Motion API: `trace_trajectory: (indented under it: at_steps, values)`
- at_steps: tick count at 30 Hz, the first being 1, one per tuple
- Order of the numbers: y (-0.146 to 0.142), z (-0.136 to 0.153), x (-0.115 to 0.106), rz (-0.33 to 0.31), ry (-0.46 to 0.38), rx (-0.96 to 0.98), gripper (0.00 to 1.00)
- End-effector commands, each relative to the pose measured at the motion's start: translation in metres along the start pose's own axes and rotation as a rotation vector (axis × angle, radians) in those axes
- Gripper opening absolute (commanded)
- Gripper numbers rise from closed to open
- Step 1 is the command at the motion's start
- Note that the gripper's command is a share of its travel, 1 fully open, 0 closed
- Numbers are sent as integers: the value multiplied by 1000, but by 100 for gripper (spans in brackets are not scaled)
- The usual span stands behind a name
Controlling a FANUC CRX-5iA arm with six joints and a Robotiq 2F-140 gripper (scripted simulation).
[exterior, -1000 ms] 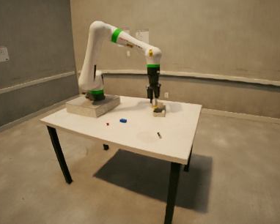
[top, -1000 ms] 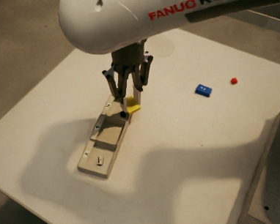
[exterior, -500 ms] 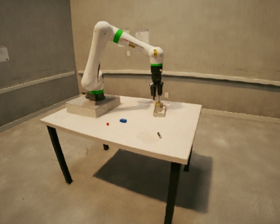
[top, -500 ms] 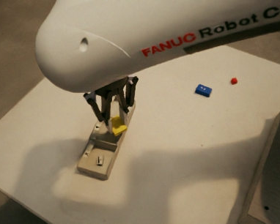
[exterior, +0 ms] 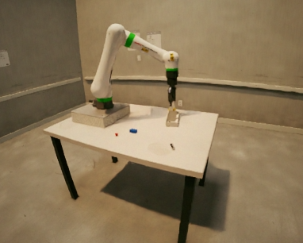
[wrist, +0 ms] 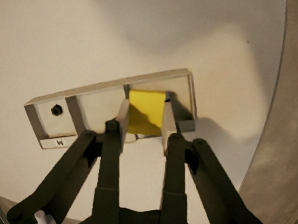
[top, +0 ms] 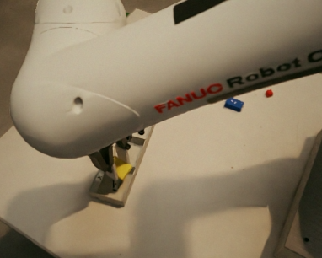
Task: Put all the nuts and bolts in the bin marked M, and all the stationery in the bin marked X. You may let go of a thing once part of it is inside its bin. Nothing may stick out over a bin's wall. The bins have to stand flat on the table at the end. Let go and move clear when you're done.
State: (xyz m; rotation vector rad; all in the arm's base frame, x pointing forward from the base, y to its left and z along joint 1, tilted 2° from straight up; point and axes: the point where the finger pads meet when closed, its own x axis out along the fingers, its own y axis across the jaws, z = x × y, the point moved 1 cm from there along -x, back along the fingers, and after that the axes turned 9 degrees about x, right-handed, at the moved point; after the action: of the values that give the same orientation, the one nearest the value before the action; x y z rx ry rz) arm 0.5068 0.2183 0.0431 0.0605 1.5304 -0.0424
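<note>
Viewing from the top, we find the arm covering the upper part of the frame. Below it, the jaws are clenched on a yellow block, at the end of the divided tray that carries the X label. We locate a blue block and a smaller red piece near each other on the desk, well apart from the tray.

In the exterior view, we see the jaws pointing down at the tray. The blue block and the red piece lie on the desk between the tray and its near edge. A small dark item lies closer to that edge; we cannot tell its type.

In the wrist view, we observe one finger on each side of the yellow block, gripping it. The block overlaps the divider beside the right-hand end compartment; we cannot tell whether it touches the tray. In the opposite end compartment, whose label reads as an inverted M, we identify a dark nut.
</note>
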Motion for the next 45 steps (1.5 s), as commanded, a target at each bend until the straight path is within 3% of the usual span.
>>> trace_trajectory:
  at_steps: [1,4,18,37,45]
  values:
    - [18,-4,0,3,3,-157,29]
    - [20,-4,0,5,5,-257,29]
    - [19,-4,0,5,5,-257,29]
    - [19,-4,33,5,5,-257,29]
    - [18,-4,33,5,5,-257,29]
